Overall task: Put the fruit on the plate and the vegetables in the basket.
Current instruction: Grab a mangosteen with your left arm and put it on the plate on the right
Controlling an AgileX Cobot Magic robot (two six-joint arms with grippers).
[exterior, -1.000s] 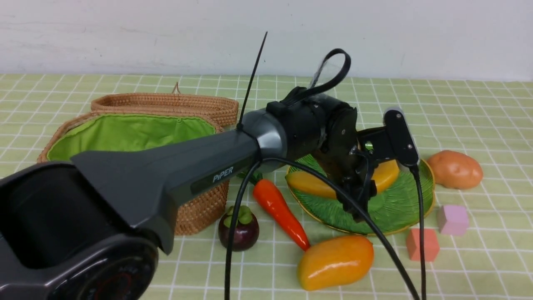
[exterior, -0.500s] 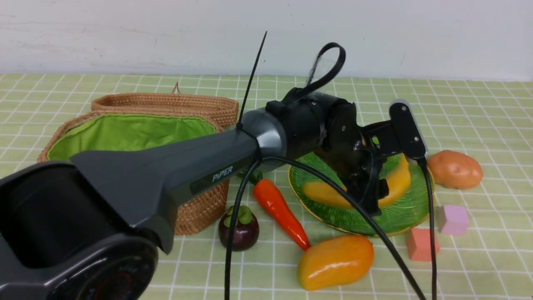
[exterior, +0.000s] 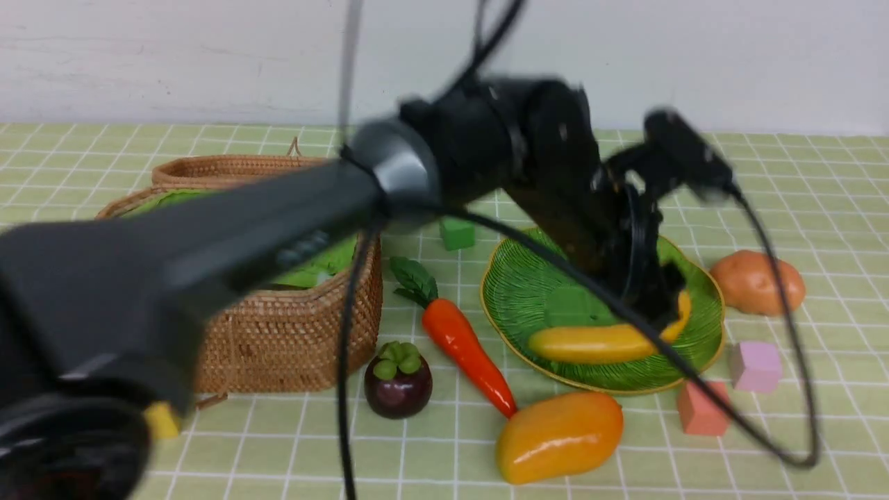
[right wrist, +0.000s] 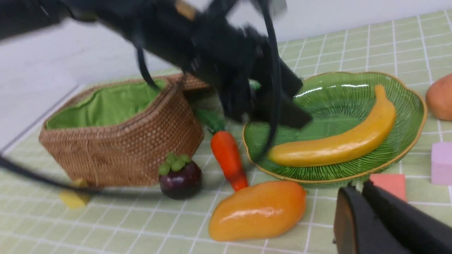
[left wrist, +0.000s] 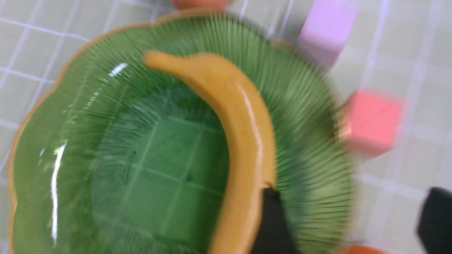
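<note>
The yellow banana lies on the green plate; the left wrist view also shows the banana and the plate. My left gripper hangs blurred above the plate's right side, open and empty, one finger beside the banana's end. The mango, carrot and mangosteen lie on the cloth in front of the plate. The potato lies right of the plate. The wicker basket stands open at left. The eggplant is out of view. My right gripper is shut and empty, held up away from the plate.
A green cube sits behind the plate, a lilac cube and a salmon cube at its front right, a yellow cube by the basket's front. The left arm and its cables cross over the basket.
My left gripper let go of the banana, which now lies flat on the plate. The left arm has lifted up and back and is blurred with motion.
</note>
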